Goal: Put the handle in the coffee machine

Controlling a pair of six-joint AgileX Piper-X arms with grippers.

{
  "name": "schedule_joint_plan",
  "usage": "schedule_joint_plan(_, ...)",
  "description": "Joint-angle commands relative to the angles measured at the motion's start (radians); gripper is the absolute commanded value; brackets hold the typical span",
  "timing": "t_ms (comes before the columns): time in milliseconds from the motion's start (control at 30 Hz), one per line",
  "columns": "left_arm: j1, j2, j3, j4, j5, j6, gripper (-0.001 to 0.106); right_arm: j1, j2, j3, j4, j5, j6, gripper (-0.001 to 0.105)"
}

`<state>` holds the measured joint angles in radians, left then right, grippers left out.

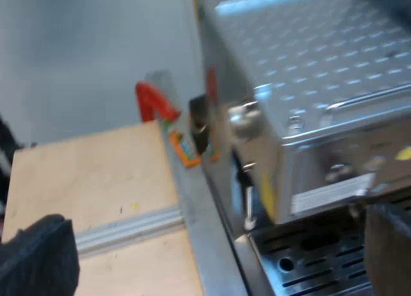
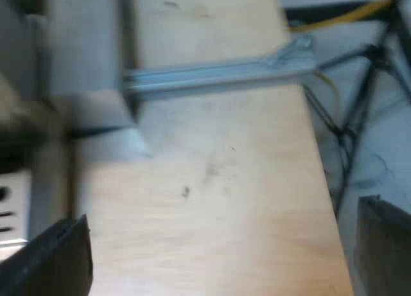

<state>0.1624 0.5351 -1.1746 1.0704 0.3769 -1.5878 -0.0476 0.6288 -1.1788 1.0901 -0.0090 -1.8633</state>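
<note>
The espresso machine (image 1: 321, 71) is close under my left wrist: a dimpled metal top, a shiny knob (image 1: 243, 113) at its corner and the slotted drip tray (image 1: 308, 264) below. My left gripper (image 1: 215, 244) is open, one black finger (image 1: 38, 257) over the wooden table, the other (image 1: 388, 244) over the drip tray, nothing between them. My right gripper (image 2: 221, 232) is open too, above bare wood, with the machine's grey side (image 2: 83, 52) near one finger (image 2: 51, 264).
The wooden table (image 1: 90, 174) has an aluminium rail (image 1: 128, 225) set across it, also seen as the rail (image 2: 218, 74). A red object (image 1: 151, 100) and a small orange one (image 1: 183, 148) lie by the machine's corner. Past the table's edge (image 2: 321, 180) stand black stand legs (image 2: 359, 110).
</note>
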Motion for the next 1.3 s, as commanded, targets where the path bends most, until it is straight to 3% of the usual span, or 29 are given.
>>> schedule_joint_plan(33, 0.000, -0.049, -0.006, 0.025, 0.009, -0.008, 0.091, -0.001, -0.091, -0.015, -0.001, -0.024, -0.001, 0.084)
schedule_joint_plan(300, -0.004, -0.219, -0.002, 0.100, 0.025, -0.039, 0.091, -0.001, -0.304, -0.015, 0.023, -0.205, 0.007, 0.084)
schedule_joint_plan(500, -0.043, -0.260, 0.000, 0.165, 0.025, -0.045, 0.091, -0.001, -0.429, -0.015, 0.109, -0.201, 0.029, 0.084)
schedule_joint_plan(767, -0.043, -0.294, 0.000, 0.222, 0.026, -0.034, 0.091, -0.001, -0.579, -0.017, 0.175, -0.120, 0.035, 0.084)
schedule_joint_plan(967, -0.099, -0.353, 0.000, 0.299, 0.040, -0.002, 0.091, -0.001, -0.687, -0.017, 0.286, -0.053, 0.035, 0.084)
schedule_joint_plan(1300, -0.151, -0.501, 0.000, 0.430, 0.032, 0.064, 0.091, -0.005, -0.687, -0.022, 0.393, -0.062, 0.036, 0.084)
